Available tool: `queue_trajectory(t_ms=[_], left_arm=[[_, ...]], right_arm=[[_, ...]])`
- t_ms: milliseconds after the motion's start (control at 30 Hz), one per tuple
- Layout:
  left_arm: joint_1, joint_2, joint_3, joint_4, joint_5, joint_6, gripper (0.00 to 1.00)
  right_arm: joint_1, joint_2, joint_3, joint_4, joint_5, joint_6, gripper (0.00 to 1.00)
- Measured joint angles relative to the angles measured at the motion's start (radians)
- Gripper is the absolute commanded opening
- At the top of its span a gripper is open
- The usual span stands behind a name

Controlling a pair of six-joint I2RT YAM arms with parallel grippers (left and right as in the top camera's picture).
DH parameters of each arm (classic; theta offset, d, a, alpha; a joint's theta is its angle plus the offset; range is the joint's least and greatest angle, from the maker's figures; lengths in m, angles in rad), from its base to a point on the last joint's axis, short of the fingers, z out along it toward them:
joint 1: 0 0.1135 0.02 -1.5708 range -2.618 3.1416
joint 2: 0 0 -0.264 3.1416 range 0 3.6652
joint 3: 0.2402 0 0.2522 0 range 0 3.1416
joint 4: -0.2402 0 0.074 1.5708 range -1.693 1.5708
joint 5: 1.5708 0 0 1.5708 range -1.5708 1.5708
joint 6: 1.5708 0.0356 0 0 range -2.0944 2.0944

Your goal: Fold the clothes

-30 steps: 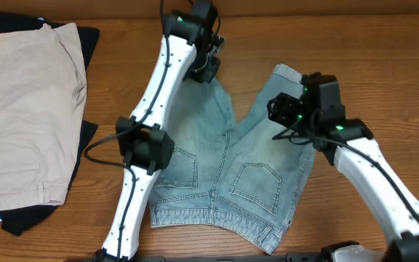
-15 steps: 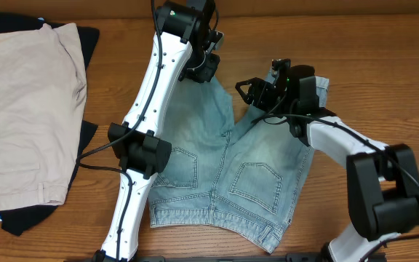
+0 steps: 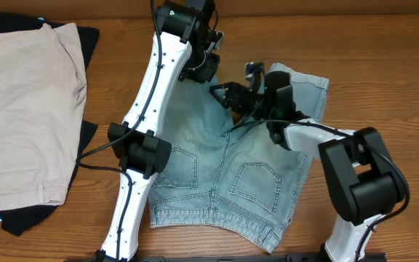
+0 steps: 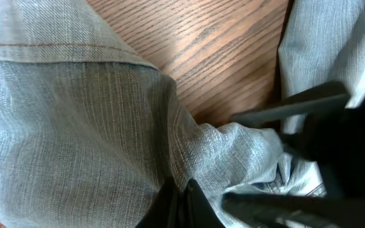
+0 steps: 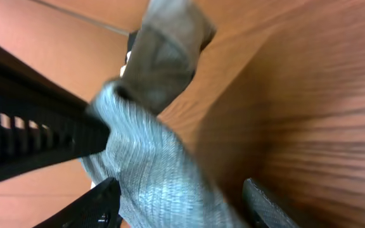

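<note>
The light-blue denim shorts (image 3: 253,175) lie on the wooden table with the left leg's far end held up, waistband toward the front and legs toward the back. My left gripper (image 3: 204,70) is at the left leg's far hem. In the left wrist view its fingers (image 4: 181,196) are pressed together on a raised fold of denim (image 4: 81,126). My right gripper (image 3: 226,94) hovers between the two legs, close to the left gripper. In the right wrist view its fingers (image 5: 90,206) stand wide apart, with blurred denim (image 5: 151,164) between them.
Beige khaki shorts (image 3: 28,109) lie on a black garment (image 3: 86,44) at the left of the table. The left arm (image 3: 140,145) stretches over the shorts' left side. Bare wood (image 3: 384,87) shows to the right of the shorts.
My right gripper has swung left from the right leg to the gap between the legs, near the left gripper. The left gripper has stayed on the left hem.
</note>
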Motion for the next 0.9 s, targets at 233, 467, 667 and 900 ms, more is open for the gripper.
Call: queue_trajectory(t_ms=[233,467,667,900], left_arm=[[0.0,0.0,0.0,0.001,0.0,0.0,0.04],[-0.005,0.0,0.0,0.023,0.03,-0.003,0.04],[-0.004,0.0,0.0,0.001,0.025,-0.003,0.04],[-0.004,0.0,0.0,0.006,-0.053,-0.006,0.56]], right_arm=[[-0.006,0.013,0.003,0.083,-0.012,0.031,0.16],[-0.11,0.019,0.095,0.079,-0.127,0.046,0.18],[-0.193,0.019,0.213,0.085,-0.124,0.036,0.49],[-0.196,0.019,0.224,-0.093,-0.144,-0.016,0.48]])
